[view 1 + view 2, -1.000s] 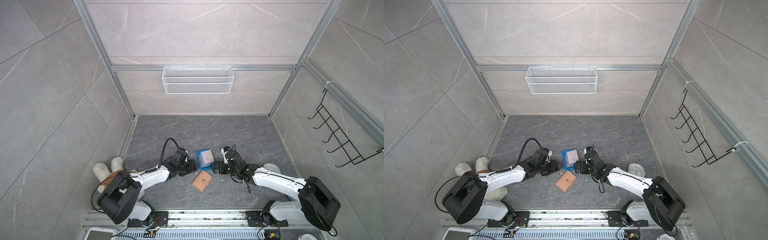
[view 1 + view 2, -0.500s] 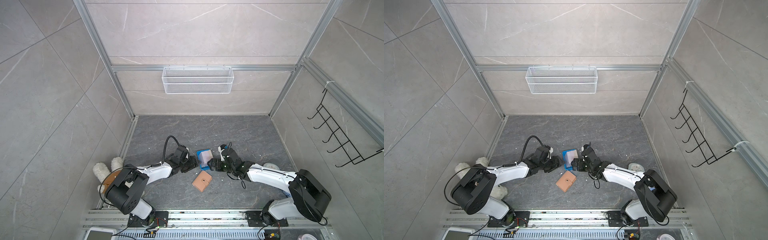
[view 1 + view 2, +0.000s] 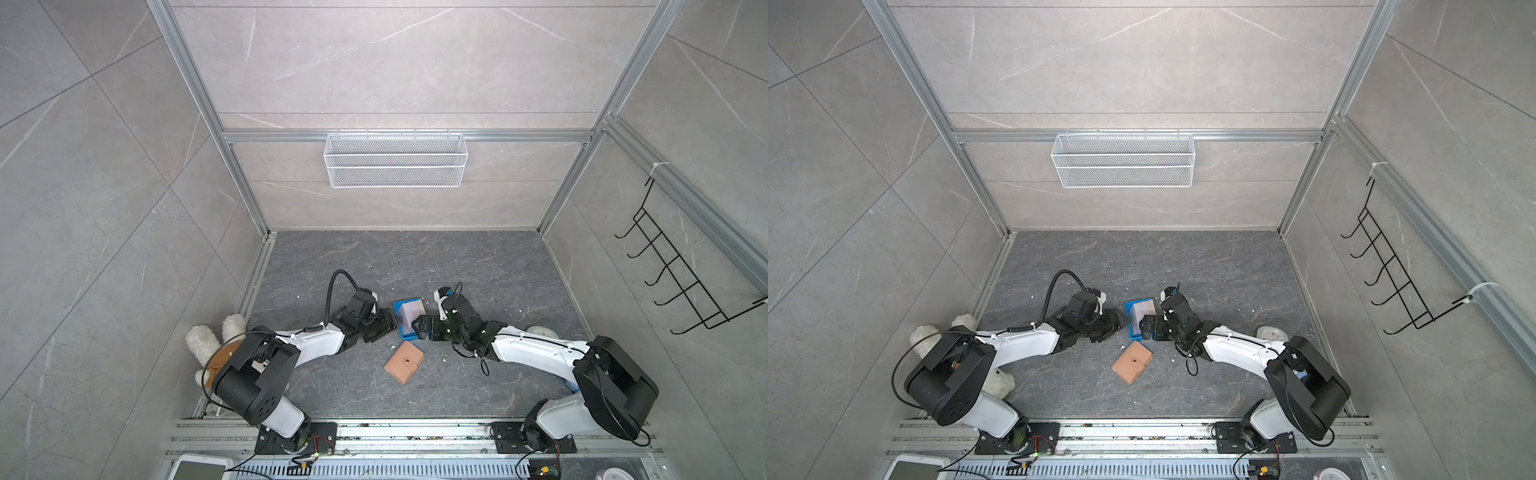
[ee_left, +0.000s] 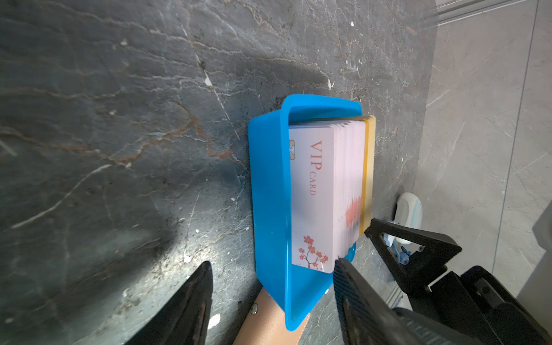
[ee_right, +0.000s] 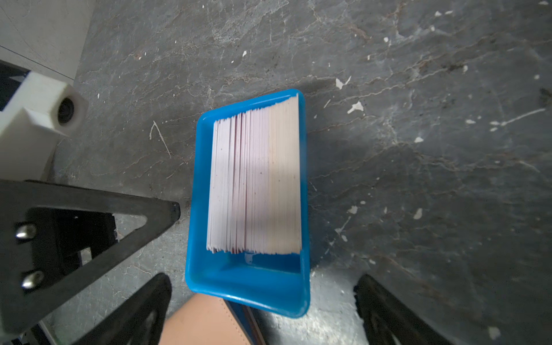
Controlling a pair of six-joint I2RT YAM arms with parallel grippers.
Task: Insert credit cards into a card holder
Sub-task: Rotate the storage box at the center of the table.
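Now that both arms have moved in, the left gripper [image 3: 388,327] and right gripper [image 3: 419,328] sit beside the blue tray [image 3: 397,312] of credit cards [image 3: 411,308], jaws wide, empty. The card holder [image 3: 404,361] lies shut at six o'clock; picking a card looks next.

cards [image 3: 412,309] stood in the tray [image 3: 397,311], left gripper [image 3: 390,326] at its left, right gripper [image 3: 417,328] at its right, wallet [image 3: 404,362] just nearer.

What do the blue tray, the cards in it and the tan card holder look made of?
The blue tray: moulded plastic, glossy; rounded rim, even colour. The credit cards: probably thin stiff plastic; smooth printed faces, crisp stacked edges. The card holder: leather or imitation, matte tan; stitched edge, metal-looking snap.
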